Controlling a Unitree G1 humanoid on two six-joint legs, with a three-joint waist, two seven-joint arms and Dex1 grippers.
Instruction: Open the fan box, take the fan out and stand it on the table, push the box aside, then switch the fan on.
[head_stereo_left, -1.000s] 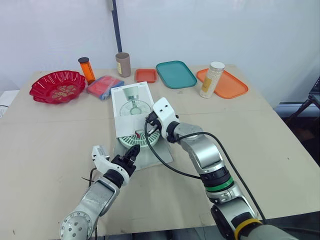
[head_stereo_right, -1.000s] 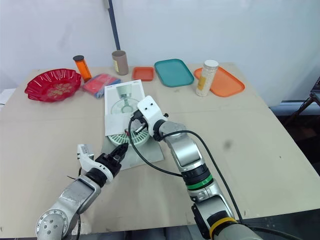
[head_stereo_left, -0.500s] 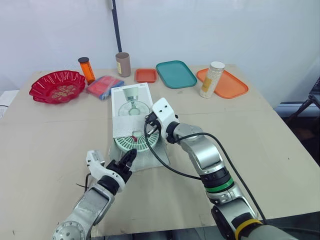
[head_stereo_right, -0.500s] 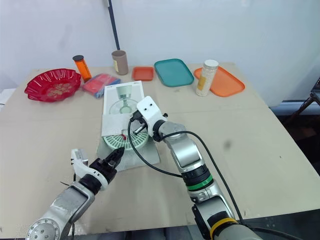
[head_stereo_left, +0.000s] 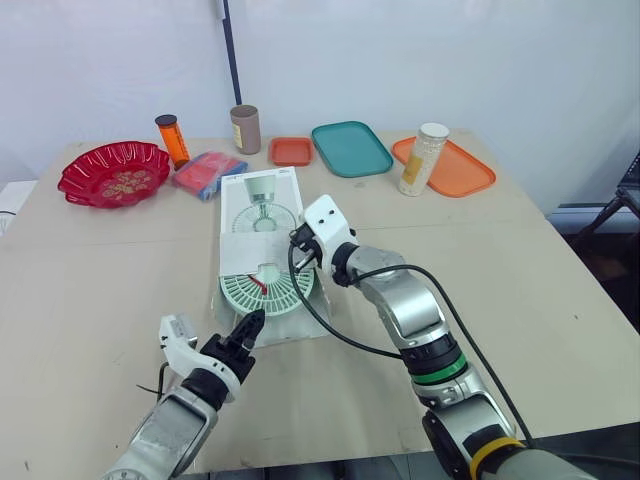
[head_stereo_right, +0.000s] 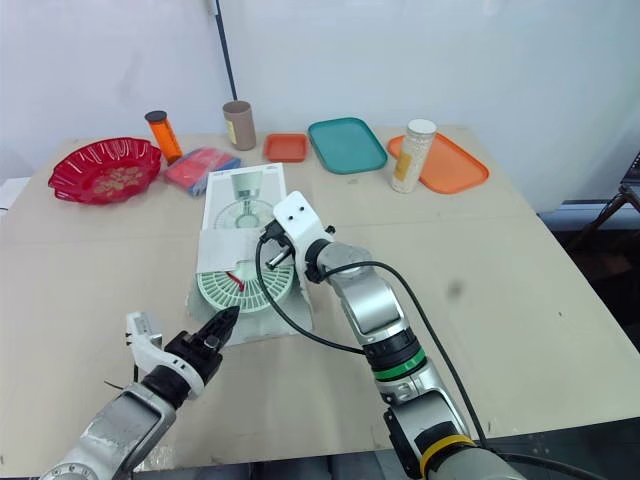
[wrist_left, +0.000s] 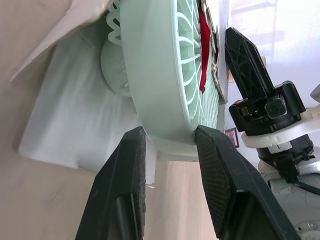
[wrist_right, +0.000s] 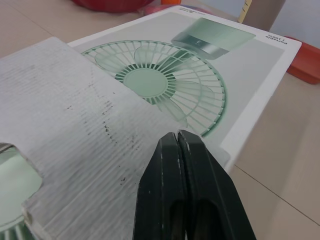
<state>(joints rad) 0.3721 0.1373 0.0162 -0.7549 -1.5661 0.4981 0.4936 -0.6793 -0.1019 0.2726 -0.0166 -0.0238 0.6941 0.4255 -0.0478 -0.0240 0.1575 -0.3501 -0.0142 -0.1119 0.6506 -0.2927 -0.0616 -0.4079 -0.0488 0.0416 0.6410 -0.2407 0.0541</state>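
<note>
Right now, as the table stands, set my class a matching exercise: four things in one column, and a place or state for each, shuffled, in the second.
Things
1. fan
2. red bowl
3. teal tray
4. right gripper

Place or state
A. between the small orange tray and the large orange tray
B. shut, tips over the box
C. partly out of the box, rim gripped by the left gripper
D. far left on the table

Pairs: 1-C; 2-D; 3-A; 4-B.
</note>
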